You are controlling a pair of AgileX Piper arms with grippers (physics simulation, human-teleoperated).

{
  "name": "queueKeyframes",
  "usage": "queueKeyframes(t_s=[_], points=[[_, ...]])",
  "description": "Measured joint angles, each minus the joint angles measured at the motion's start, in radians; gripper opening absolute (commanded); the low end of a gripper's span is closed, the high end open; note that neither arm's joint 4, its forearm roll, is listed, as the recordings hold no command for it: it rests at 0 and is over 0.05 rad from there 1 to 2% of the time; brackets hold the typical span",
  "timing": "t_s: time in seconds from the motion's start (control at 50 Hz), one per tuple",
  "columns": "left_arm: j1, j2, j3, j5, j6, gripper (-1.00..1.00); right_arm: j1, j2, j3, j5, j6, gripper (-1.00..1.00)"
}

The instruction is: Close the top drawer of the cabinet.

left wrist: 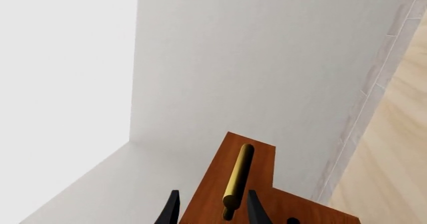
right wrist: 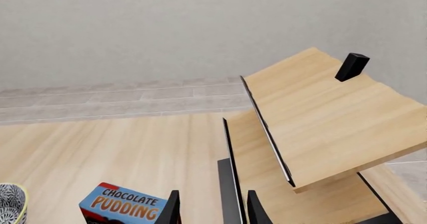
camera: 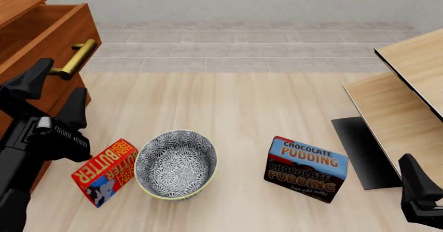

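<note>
The reddish-brown cabinet [camera: 17, 14] stands at the far left. Its top drawer [camera: 59, 32] is pulled out, with the brass bar handle [camera: 78, 59] on its flat front. My left gripper [camera: 54, 94] is open and empty, just in front of and below the handle, its fingers [camera: 31, 81] spread. In the left wrist view the handle [left wrist: 238, 178] and drawer front [left wrist: 213, 184] lie just ahead of the open left gripper [left wrist: 213, 215]. My right gripper [camera: 417, 190] is at the near right; the right wrist view shows this gripper [right wrist: 213, 214] open and empty.
A red butter box [camera: 105, 171], a patterned bowl [camera: 176, 164] and a chocolate pudding box [camera: 306, 168] lie on the wooden floor in front. Pale light-wood boards [camera: 408, 81] on a black base [camera: 360, 151] stand at the right, close to the right gripper.
</note>
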Motion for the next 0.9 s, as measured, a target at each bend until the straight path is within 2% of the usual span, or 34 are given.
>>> queueKeyframes(t_s=[0.34, 0.9], points=[[0.054, 0.004, -0.006, 0.000, 0.020, 1.00, -0.007, 0.000, 0.000, 0.001, -0.002, 1.00], [0.098, 0.008, -0.007, 0.000, 0.025, 1.00, -0.007, 0.000, 0.000, -0.011, -0.005, 1.00]])
